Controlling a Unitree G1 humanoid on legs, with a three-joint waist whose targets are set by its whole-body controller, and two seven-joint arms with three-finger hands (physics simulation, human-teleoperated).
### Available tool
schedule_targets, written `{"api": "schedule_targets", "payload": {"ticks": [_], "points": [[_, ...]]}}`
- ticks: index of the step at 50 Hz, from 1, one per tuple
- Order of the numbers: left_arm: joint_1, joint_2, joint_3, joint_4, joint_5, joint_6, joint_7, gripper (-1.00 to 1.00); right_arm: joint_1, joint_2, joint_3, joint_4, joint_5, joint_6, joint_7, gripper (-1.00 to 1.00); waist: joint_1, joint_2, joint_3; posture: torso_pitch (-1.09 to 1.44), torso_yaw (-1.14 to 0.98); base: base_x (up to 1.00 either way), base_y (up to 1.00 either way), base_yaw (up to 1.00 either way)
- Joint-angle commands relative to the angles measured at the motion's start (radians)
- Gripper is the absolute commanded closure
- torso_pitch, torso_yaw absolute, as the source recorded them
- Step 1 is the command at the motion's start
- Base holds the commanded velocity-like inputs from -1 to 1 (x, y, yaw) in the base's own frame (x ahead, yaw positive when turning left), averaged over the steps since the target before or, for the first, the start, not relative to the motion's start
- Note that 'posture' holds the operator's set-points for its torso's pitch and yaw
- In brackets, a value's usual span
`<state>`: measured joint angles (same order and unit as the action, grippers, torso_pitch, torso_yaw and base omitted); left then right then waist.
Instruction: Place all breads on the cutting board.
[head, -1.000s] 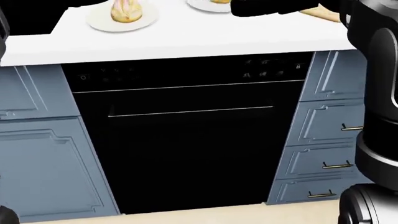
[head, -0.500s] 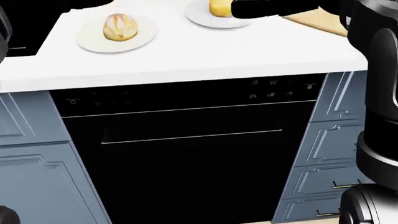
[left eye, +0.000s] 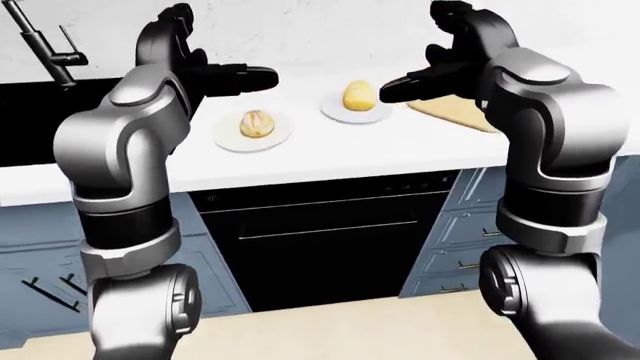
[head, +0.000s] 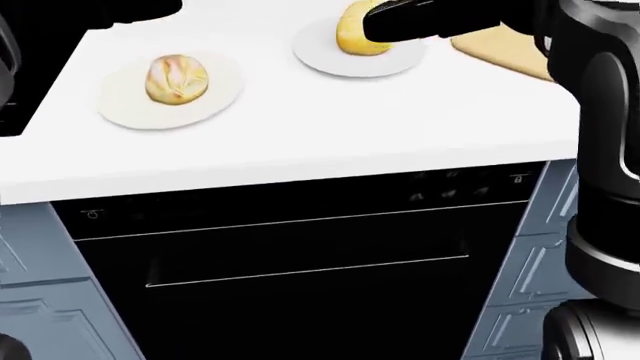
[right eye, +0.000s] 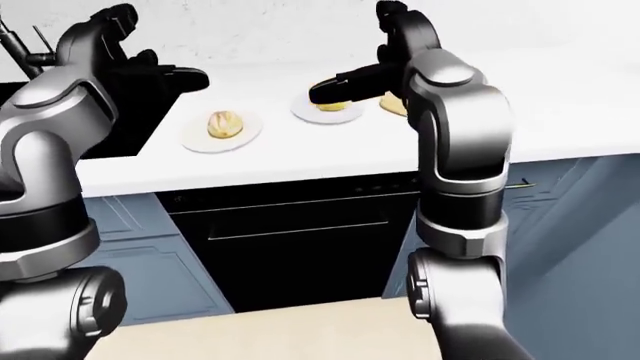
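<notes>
A white counter (head: 330, 127) runs across the room, with a pale speckled wall behind it. Set under the counter is a black dishwasher (head: 300, 285) with a thin handle bar; small pale symbols sit along its top strip, too small to read (no brand or wording can be made out anywhere). Blue-grey cabinet doors (left eye: 30, 255) stand to its left in the left-eye view, and blue-grey drawers (left eye: 465, 240) with brass pulls to its right. A dark sink (left eye: 40, 120) with a black tap (left eye: 45, 41) is sunk into the counter at the left. The floor (left eye: 330, 330) is pale beige.

On the counter, a round crusty bread roll (head: 176, 79) sits on a white plate (head: 125, 109). To its right in the head view, a yellowish bun (head: 350, 34) sits on a second white plate (head: 345, 64). Farther right lies a tan cutting board (head: 510, 52), with nothing visible on it.

The left robot hand (left eye: 235, 79) hangs above the counter near the sink edge, fingers stretched out flat and wide, holding nothing. The right robot hand (left eye: 415, 84) hovers just beside the bun, fingers extended and open, not closed round it.
</notes>
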<state>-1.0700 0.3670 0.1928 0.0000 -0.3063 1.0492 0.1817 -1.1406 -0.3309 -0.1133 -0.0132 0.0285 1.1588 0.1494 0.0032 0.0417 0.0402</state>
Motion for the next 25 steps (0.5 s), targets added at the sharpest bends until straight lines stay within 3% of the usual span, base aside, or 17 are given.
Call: {"api": "schedule_targets", "payload": {"ticks": [1,5,7,8,9,10,13,18,20,21,23,24,25], "points": [[-0.038,0.006,0.000,-0.041,-0.007,-0.037,-0.005,-1.00,-0.038,-0.016,-0.019,-0.033,-0.013,-0.038,-0.011,-1.00,-0.005,0.003,-0.028,0.00,0.00,0.18,0.00,0.00],[-0.038,0.006,0.000,-0.042,-0.009,-0.035,-0.004,-1.00,-0.038,-0.017,-0.020,-0.036,-0.013,-0.034,-0.010,-1.00,0.004,-0.045,-0.021,0.00,0.00,0.18,0.00,0.00],[-0.039,0.006,0.000,-0.044,-0.009,-0.033,-0.003,-1.00,-0.040,-0.018,-0.021,-0.034,-0.012,-0.034,-0.010,-1.00,0.011,-0.096,-0.032,0.00,0.00,0.18,0.00,0.00],[-0.039,0.005,0.000,-0.046,-0.010,-0.031,-0.001,-1.00,-0.039,-0.016,-0.022,-0.036,-0.012,-0.035,-0.010,-1.00,0.019,-0.102,-0.042,0.00,0.00,0.16,0.00,0.00],[-0.040,0.006,0.000,-0.048,-0.011,-0.028,-0.001,-1.00,-0.038,-0.016,-0.022,-0.037,-0.011,-0.034,-0.011,-1.00,0.007,-0.085,-0.030,0.00,0.00,0.17,0.00,0.00],[-0.039,0.006,0.000,-0.049,-0.011,-0.029,-0.001,-1.00,-0.039,-0.017,-0.023,-0.039,-0.011,-0.032,-0.011,-1.00,0.011,-0.102,-0.024,0.00,0.00,0.17,0.00,0.00],[-0.042,0.007,0.001,-0.048,-0.012,-0.029,-0.001,-1.00,-0.038,-0.017,-0.023,-0.041,-0.009,-0.031,-0.011,-1.00,0.005,-0.081,-0.031,0.00,0.00,0.17,0.00,0.00],[-0.038,0.011,0.003,-0.052,-0.015,-0.026,-0.001,-1.00,-0.034,-0.013,-0.023,-0.039,-0.006,-0.037,-0.016,-1.00,-0.003,-0.031,-0.014,0.00,0.00,0.17,0.00,0.00],[-0.038,0.012,0.003,-0.050,-0.015,-0.029,-0.002,-1.00,-0.036,-0.010,-0.022,-0.035,-0.005,-0.040,-0.018,-1.00,-0.011,0.009,-0.020,0.00,0.00,0.17,0.00,0.00],[-0.042,0.012,0.003,-0.050,-0.016,-0.026,0.000,-1.00,-0.037,-0.010,-0.022,-0.034,-0.005,-0.040,-0.018,-1.00,-0.015,0.041,-0.032,0.00,0.00,0.17,0.00,0.00],[-0.041,0.012,0.004,-0.053,-0.017,-0.023,0.000,-1.00,-0.037,-0.010,-0.021,-0.035,-0.004,-0.039,-0.019,-1.00,-0.009,0.029,-0.030,0.00,0.00,0.17,0.00,0.00],[-0.043,0.012,0.004,-0.054,-0.018,-0.021,0.001,-1.00,-0.034,-0.011,-0.021,-0.035,-0.004,-0.041,-0.019,-1.00,-0.015,0.041,-0.025,0.00,0.00,0.17,0.00,0.00],[-0.042,0.012,0.004,-0.053,-0.018,-0.022,0.001,-1.00,-0.031,-0.011,-0.021,-0.036,-0.003,-0.042,-0.019,-1.00,-0.011,0.033,-0.025,0.00,0.00,0.16,0.00,0.00]]}}
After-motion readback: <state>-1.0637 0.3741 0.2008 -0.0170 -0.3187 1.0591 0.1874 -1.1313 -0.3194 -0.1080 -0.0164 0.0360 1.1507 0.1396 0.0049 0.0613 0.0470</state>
